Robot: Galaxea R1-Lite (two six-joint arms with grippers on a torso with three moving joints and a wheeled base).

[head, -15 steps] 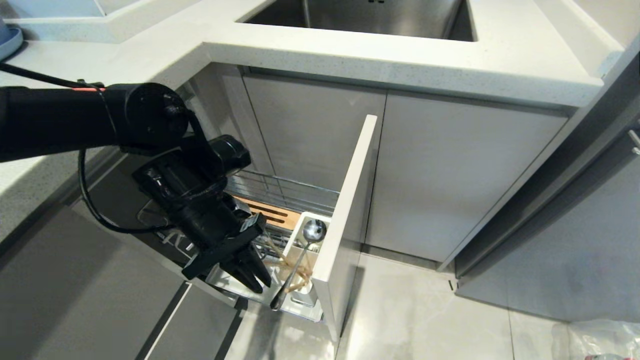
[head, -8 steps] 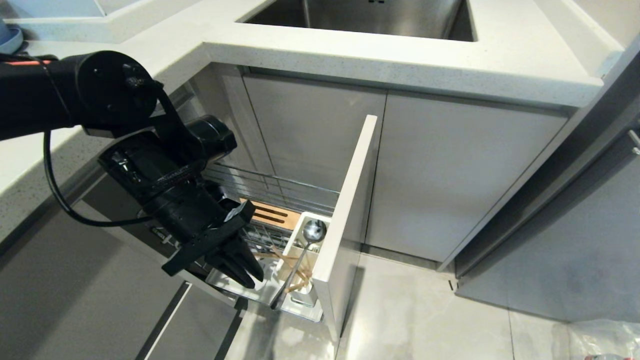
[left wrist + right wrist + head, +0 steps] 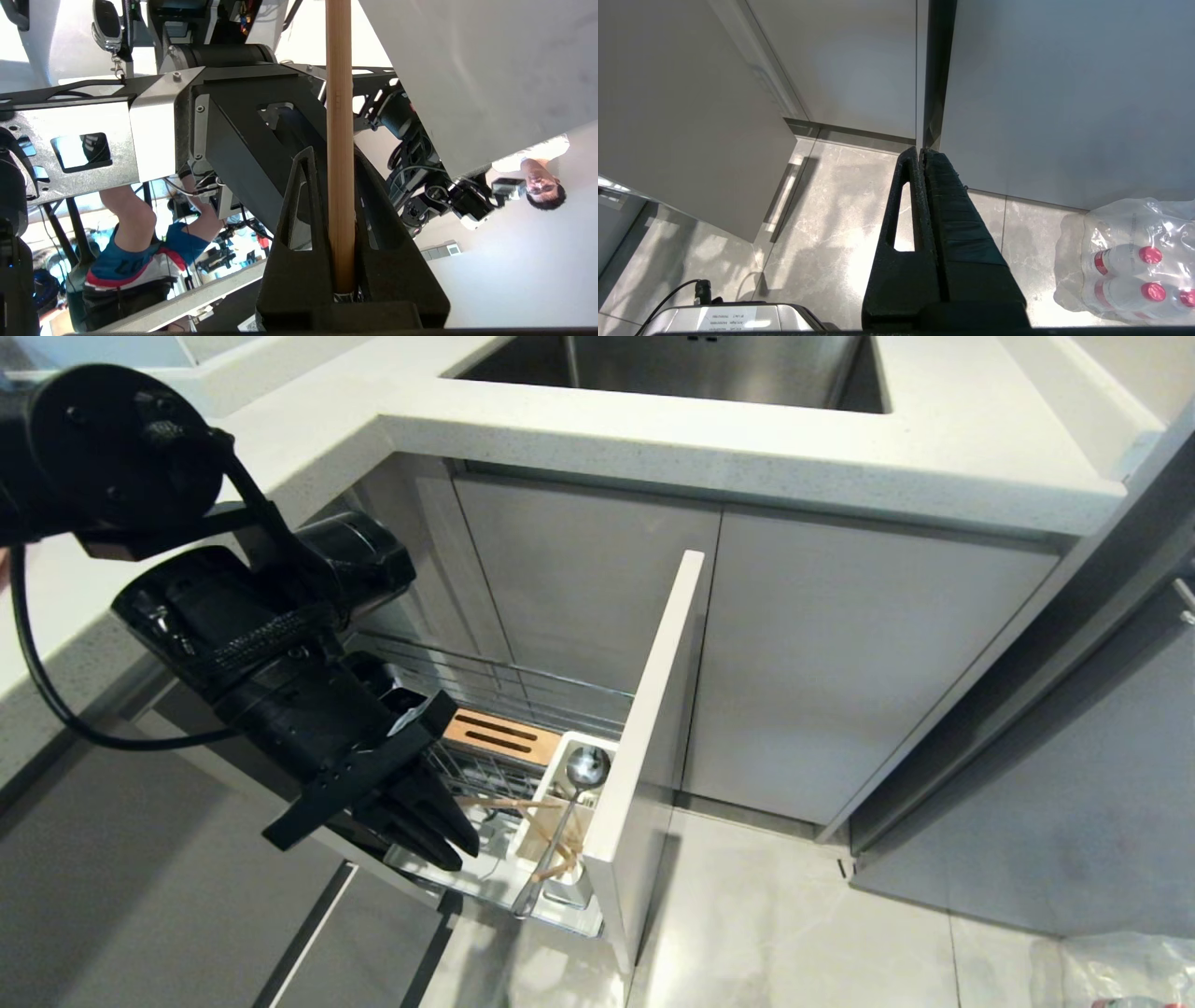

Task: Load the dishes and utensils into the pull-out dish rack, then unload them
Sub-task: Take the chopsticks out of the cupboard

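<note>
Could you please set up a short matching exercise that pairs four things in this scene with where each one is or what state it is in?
Things:
1. chopstick
2. metal spoon
3. right gripper
4. wood strip

States:
A. shut on nothing, above the floor
B. clamped in the left gripper
C. slotted, lying in the dish rack
D. leaning in the white cup, bowl up

Pairs: 1-B, 2-D, 3-A, 4-C

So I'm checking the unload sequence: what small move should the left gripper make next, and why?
Probably lift a little more, up and away from the white utensil cup. The left gripper is shut on a chopstick, whose far end appears to reach the cup, beside the spoon, so it looks not yet clear.
</note>
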